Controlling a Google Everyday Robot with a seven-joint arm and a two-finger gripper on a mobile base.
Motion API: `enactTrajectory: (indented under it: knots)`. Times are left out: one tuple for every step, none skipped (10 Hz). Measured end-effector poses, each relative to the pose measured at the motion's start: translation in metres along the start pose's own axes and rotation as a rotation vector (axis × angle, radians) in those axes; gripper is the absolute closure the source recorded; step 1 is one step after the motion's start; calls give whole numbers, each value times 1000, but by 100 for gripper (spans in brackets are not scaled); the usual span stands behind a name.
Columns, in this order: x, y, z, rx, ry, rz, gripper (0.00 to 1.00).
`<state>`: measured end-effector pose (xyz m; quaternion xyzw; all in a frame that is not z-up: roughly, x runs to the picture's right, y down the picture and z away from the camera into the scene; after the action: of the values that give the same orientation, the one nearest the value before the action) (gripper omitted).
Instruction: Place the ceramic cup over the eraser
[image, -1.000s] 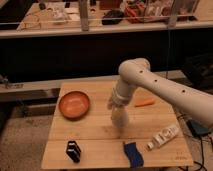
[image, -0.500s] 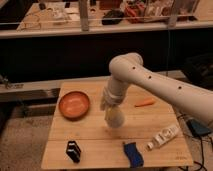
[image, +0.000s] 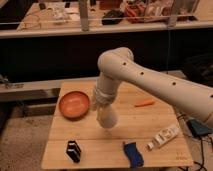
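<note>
Camera view, looking down at the front of the setup.

Surface: light wooden table (image: 100, 145) with visible plank seams. The orange bowl (image: 75, 104) sits at the back left. The eraser (image: 73, 151), black with thin white stripes, stands near the front left edge, well apart from the bowl. A flat blue piece (image: 133, 153) lies front centre, and a white bottle (image: 164, 137) lies on its side just right of it. A small orange stick (image: 145, 103) lies at the back right.

Room: grey floor (image: 25, 145) to the left. A pale rail (image: 30, 90) runs behind the table with a dark gap above it. Above that is a cluttered bench (image: 60, 22).

The white arm (image: 150, 82) comes in from the right edge and bends down over mid-table. The gripper (image: 104, 106) is at its tip, just right of the bowl, pinched narrow on the ceramic cup (image: 107, 118). The cup hangs below the wrist over the table centre, up and right of the eraser and not touching it.

Hard to read:
- The arm's far end is cut off at the right edge.
- The wrist covers most of the gripper, so I can't separate the fingers from the cup's top.
- The bench clutter can't be identified.
- I can't tell how far the cup is above the wood.
</note>
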<state>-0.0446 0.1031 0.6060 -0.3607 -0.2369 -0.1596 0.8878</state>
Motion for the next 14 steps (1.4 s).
enactTrajectory:
  knots:
    - [-5, -1, 0, -4, -3, -14, 98]
    - [-12, -3, 0, -10, -6, -33, 98]
    - [-18, -2, 0, -19, -9, -53, 98]
    - [-27, 0, 4, -32, -11, -74, 98]
    - [-35, 1, 10, -43, -14, -93, 98]
    - [-41, 1, 12, -49, -16, -106, 98]
    - [-48, 1, 16, -57, -19, -124, 98]
    - [-53, 1, 17, -64, -23, -140, 98]
    - [-59, 2, 20, -72, -28, -158, 98]
    - [-65, 5, 25, -81, -34, -177, 98]
    - [-68, 7, 29, -87, -38, -189, 98]
    - [-75, 7, 32, -93, -42, -210, 98]
    - [-80, 8, 35, -100, -46, -233, 98]
    - [-82, 8, 36, -104, -49, -250, 98]
